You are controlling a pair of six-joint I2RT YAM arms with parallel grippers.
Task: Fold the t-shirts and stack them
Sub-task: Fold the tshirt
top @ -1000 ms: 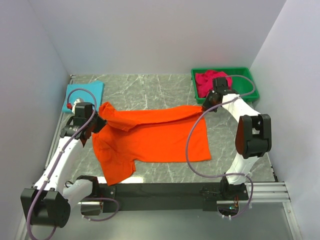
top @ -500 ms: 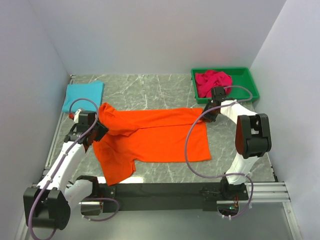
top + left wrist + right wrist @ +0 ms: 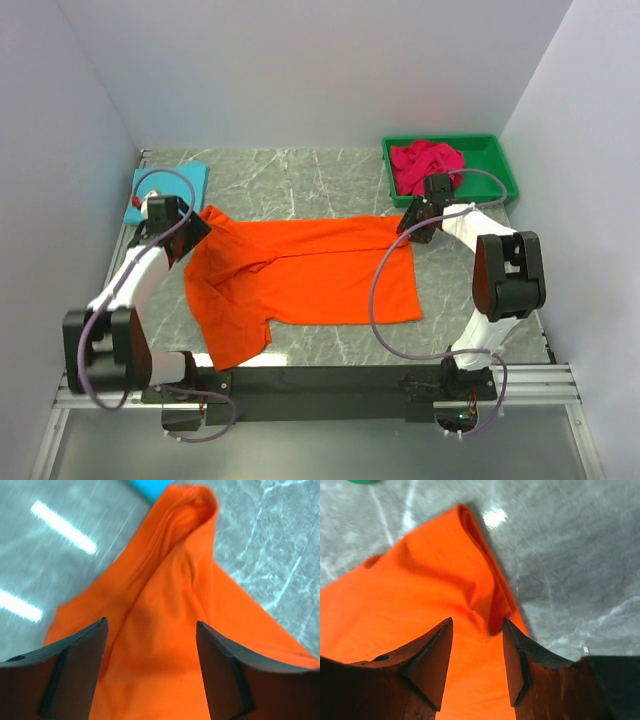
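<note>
**Both grippers open above the far corners of an orange t-shirt**

The left gripper [image 3: 150,625] hangs with its two dark fingers spread wide and nothing between them. Loose orange cloth lies below the gap. It is over the far left corner of the orange t-shirt [image 3: 310,270], where the fabric bunches into a raised, rumpled fold.

The right gripper [image 3: 477,622] also has its fingers parted, less widely, and grasps nothing. It hovers low over the orange t-shirt's far right corner, where the edge of the cloth is doubled over into a narrow ridge.

The orange t-shirt itself lies spread across the middle of a grey marbled table [image 3: 300,180]. Its far part is folded over onto the rest, and one sleeve sticks out at its near left corner.

Just beyond the orange t-shirt's far left corner lies a turquoise t-shirt [image 3: 188,177], folded flat and partly hidden by the left arm. Whether the two shirts touch cannot be told.

Beyond the orange t-shirt's far right corner, and apart from it, a crimson-pink t-shirt [image 3: 425,160] sits crumpled inside a green bin [image 3: 497,170].
</note>
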